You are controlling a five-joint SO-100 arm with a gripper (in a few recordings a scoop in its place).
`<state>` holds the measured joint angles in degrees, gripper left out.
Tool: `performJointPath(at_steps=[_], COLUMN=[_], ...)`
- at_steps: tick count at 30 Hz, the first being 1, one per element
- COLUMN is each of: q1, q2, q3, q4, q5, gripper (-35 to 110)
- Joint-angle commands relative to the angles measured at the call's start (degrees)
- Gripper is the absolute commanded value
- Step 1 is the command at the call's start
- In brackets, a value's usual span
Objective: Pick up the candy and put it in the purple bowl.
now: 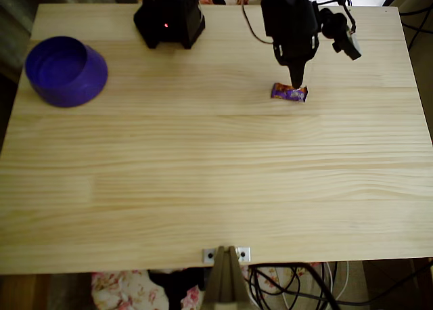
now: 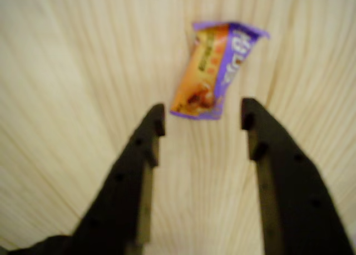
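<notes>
Purple candy [image 2: 216, 71] lies just beyond the spread-open gripper [image 2: 203, 118]; overhead, the purple bowl [image 1: 65, 71] sits far left.

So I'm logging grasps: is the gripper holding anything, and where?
Nothing is held. The gripper is open, and the candy lies on the table just beyond its fingertips.
</notes>
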<state>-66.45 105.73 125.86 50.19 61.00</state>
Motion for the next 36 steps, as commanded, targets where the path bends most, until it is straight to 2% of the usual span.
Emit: performJointPath(at_steps=[1,9,15,23,36], q1=[-1.14,1.58,3.52,4.22,2.29], q2=[0.00,-2.55,-0.18,6.15,12.92], q3=[-5.45,-4.83,0.79,9.14,14.06], q4=[-1.85,-5.36,-11.87,-15.29,-14.59], q5=[3.52,5.27,5.27,6.50,10.02], gripper=[27,29,29,30,30])
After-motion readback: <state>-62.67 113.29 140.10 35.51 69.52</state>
